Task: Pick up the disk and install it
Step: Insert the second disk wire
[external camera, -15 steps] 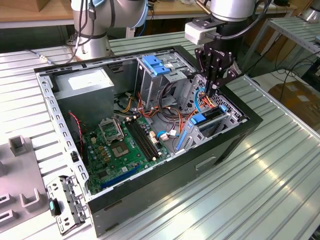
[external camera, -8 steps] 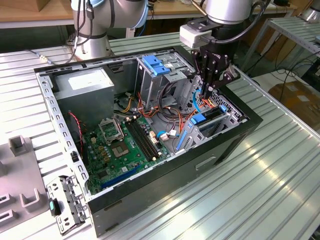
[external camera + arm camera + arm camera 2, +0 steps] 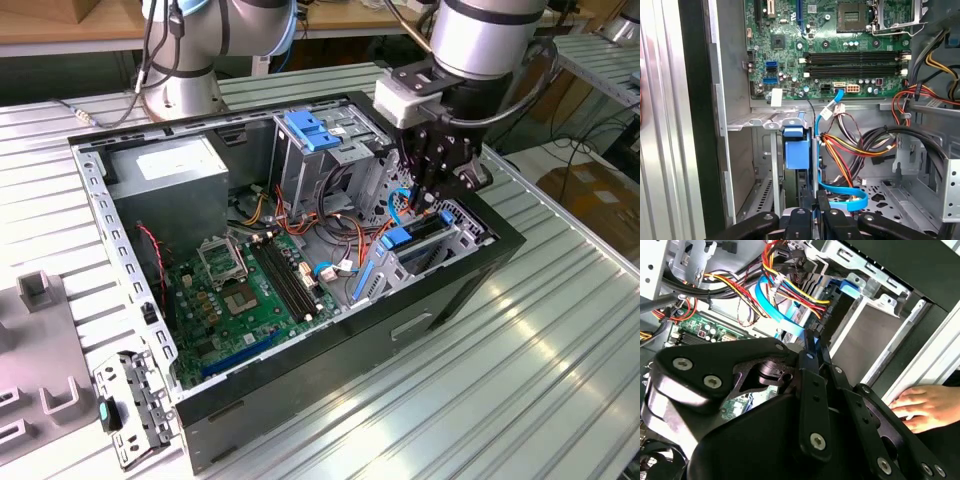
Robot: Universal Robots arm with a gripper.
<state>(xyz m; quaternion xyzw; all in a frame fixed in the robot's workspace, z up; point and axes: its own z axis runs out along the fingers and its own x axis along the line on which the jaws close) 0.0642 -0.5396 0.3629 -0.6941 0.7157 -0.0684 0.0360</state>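
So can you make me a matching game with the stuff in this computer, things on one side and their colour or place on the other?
Things:
1. motherboard
2. disk
3. big box with a sticker
4. person's hand

Colour or place:
A. grey
B. outside the case
C. green
D. blue rail, standing on edge in the metal cage

Pairs: 1-C, 2-D, 3-A, 4-B

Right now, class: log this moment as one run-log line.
gripper: inside computer case, over disk | disk: on edge in drive cage | person's hand: beside case
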